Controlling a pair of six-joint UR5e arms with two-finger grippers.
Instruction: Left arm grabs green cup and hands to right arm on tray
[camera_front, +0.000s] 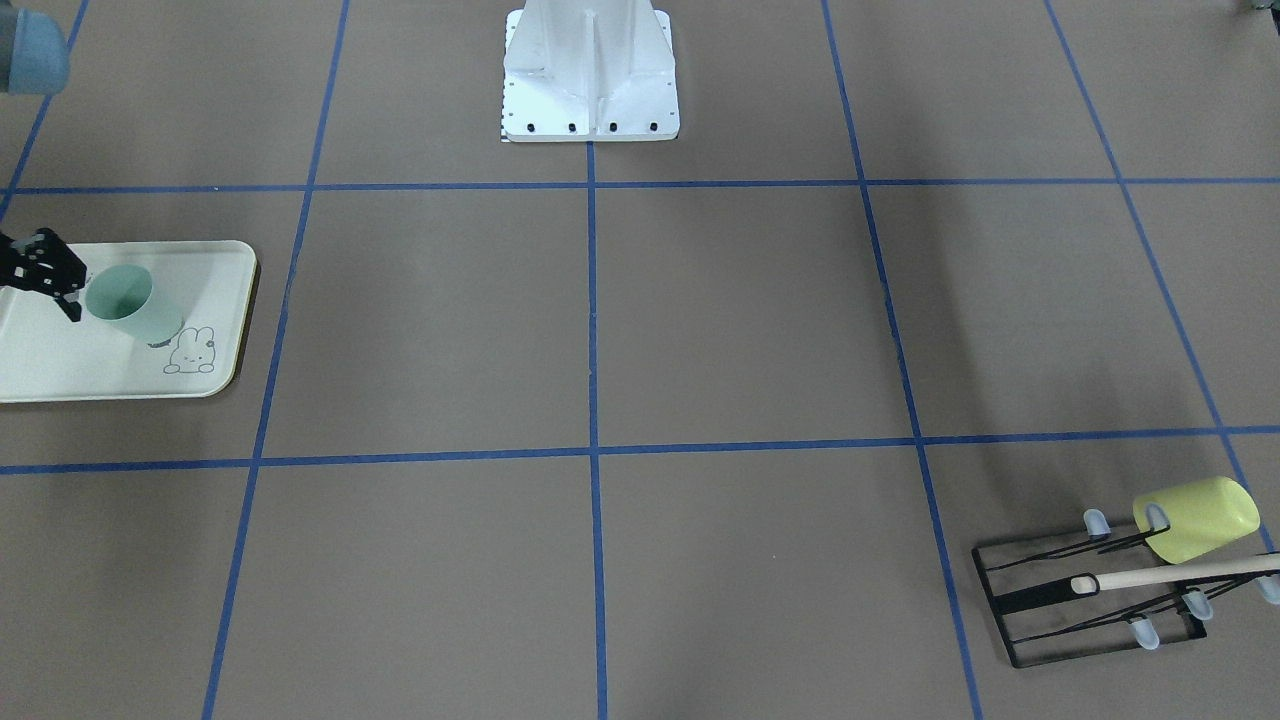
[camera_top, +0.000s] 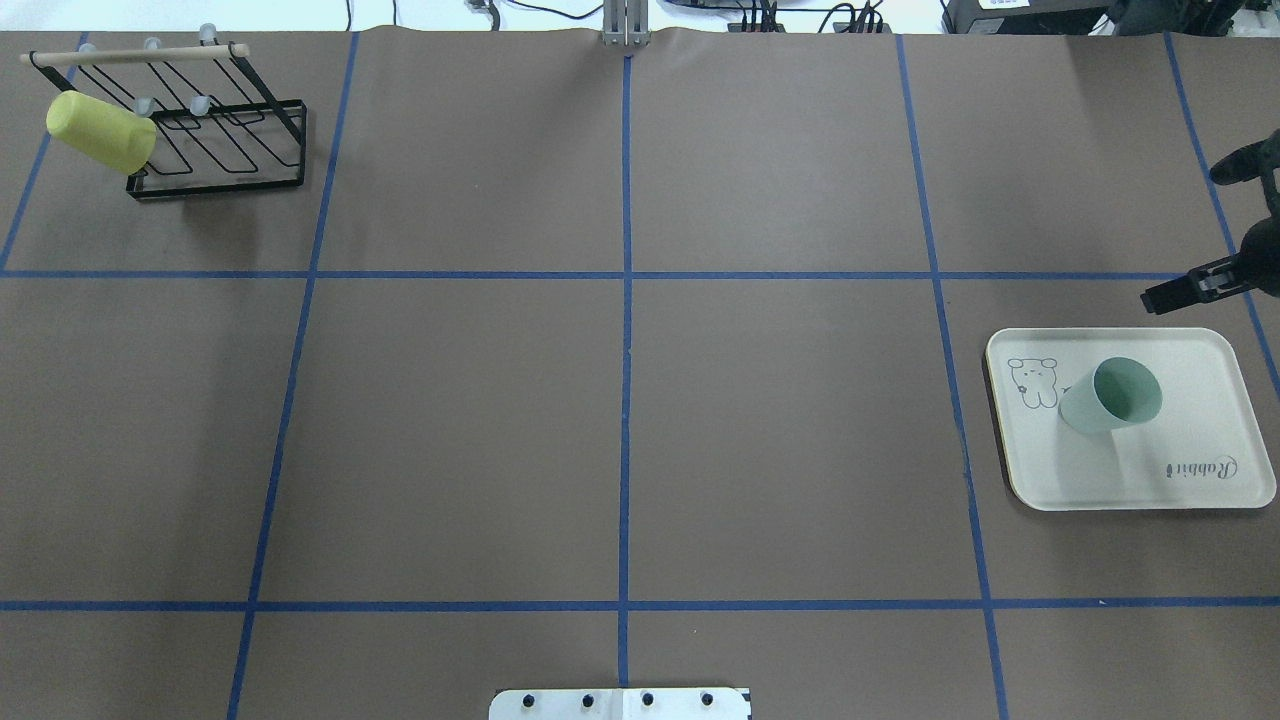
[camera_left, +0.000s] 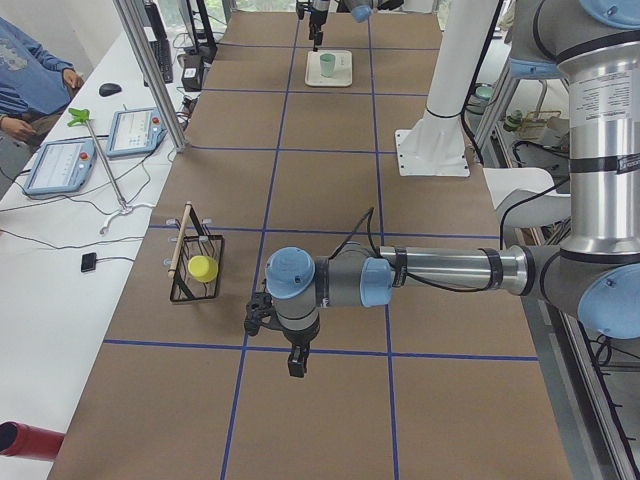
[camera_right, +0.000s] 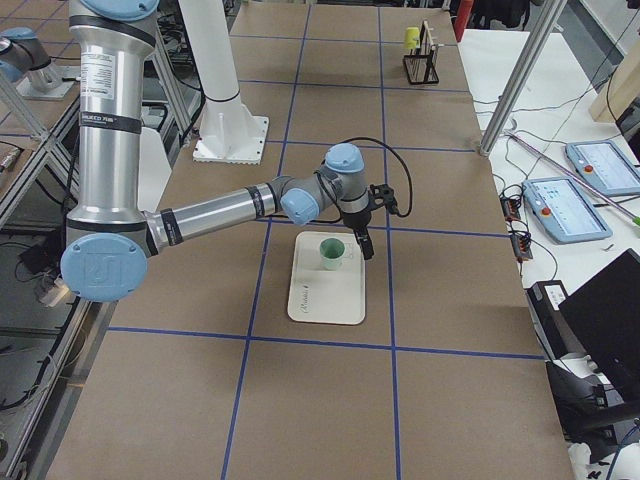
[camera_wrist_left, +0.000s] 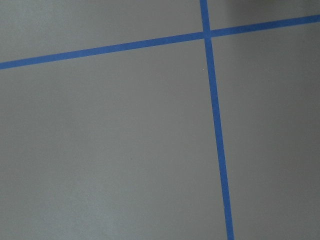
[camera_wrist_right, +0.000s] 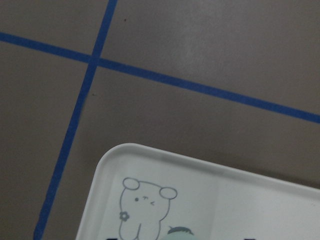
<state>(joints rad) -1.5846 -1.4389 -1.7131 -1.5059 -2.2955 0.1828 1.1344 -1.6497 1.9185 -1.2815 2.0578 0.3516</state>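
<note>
- Left end effector (camera_left: 297, 368) hangs nearest, over bare surface (camera_left: 330, 420) well apart from the tray (camera_left: 343, 76); whether clenched or released I cannot tell. Idle, I judge, its share done.
- Exterior right: green cup (camera_right: 331, 253) stands upright on the tray, free, with the right end effector (camera_right: 362, 245) just beside its rim.
- Overhead: its fingers (camera_top: 1175, 291) are spread, grasping nothing, by the tray's far rim, so the cup looks delivered.
- Right wrist: only the tray's corner with the rabbit drawing (camera_wrist_right: 142, 207) and a sliver of cup show.

You lose part of the cream-white rectangular tray (camera_front: 60, 370) and black right gripper (camera_front: 62, 292) at the frame edge; its jaws are unreadable.
</note>
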